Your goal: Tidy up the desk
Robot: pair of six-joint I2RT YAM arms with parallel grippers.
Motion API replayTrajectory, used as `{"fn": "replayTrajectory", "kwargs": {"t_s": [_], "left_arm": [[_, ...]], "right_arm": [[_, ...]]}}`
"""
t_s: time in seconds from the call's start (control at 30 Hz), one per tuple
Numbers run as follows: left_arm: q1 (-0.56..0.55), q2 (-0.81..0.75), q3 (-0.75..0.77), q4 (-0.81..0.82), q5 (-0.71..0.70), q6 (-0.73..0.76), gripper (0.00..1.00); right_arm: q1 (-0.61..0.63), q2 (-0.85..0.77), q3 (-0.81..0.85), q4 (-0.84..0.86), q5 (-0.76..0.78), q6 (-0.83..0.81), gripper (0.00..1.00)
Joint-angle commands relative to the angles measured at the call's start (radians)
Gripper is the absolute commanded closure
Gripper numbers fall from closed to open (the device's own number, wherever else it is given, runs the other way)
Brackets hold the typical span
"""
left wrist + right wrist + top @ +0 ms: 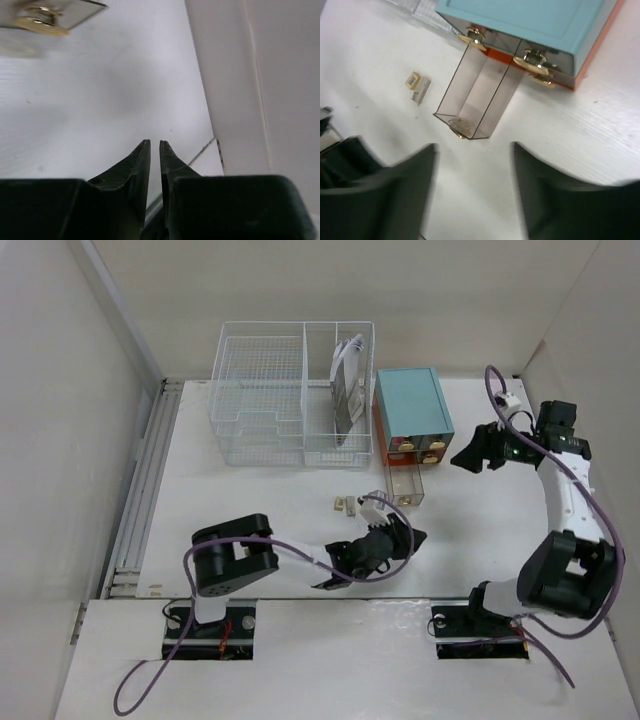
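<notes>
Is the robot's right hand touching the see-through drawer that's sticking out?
Apart. The right wrist view shows bare desk between the right gripper and the drawer.

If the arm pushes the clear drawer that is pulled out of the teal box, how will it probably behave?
The clear drawer looks thin-walled and empty, so probably light and stiff. Pushed straight, it should slide into the teal box; pushed sideways, it may jam.

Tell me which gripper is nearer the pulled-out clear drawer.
Left. The left gripper sits just in front of the clear drawer's open end, slightly to its right. The right gripper hovers farther off to the drawer's right, beside the teal drawer box.
</notes>
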Motion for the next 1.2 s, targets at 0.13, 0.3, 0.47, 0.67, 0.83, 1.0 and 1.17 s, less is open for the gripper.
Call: {"fn": "replayTrajectory", "kwargs": {"t_s": [0.13,0.3,0.47,0.67,0.83,1.0,1.17], "left_arm": [[-0.076,-0.255,0.007,-0.311,-0.151,0.266,1.00],[-0.076,-0.346,0.010,-0.777,-0.457,0.187,0.76],[0.016,-0.326,0.052,-1.190,-0.522,-0.003,0.54],[0.140,-0.294,0.029,-1.131,-0.449,0.077,0.54],[0.269,-0.274,0.020,-0.933,-0.294,0.273,0.54],[0.302,-0.219,0.069,-0.867,-0.189,0.416,0.54],[0.302,-0.193,0.092,-0.833,-0.134,0.489,0.54]], "right_arm": [[0.074,-0.285,-0.019,0.113,0.143,-0.271,0.00],[0.230,-0.492,-0.135,0.257,0.252,-0.256,0.00],[0.457,-0.520,-0.160,0.343,0.404,-0.060,0.69],[0.566,-0.496,-0.160,0.397,0.463,0.058,0.83],[0.576,-0.487,-0.169,0.397,0.452,0.071,0.81],[0.576,-0.477,-0.180,0.397,0.423,0.071,0.81],[0.576,-0.468,-0.189,0.397,0.423,0.071,0.79]]}}
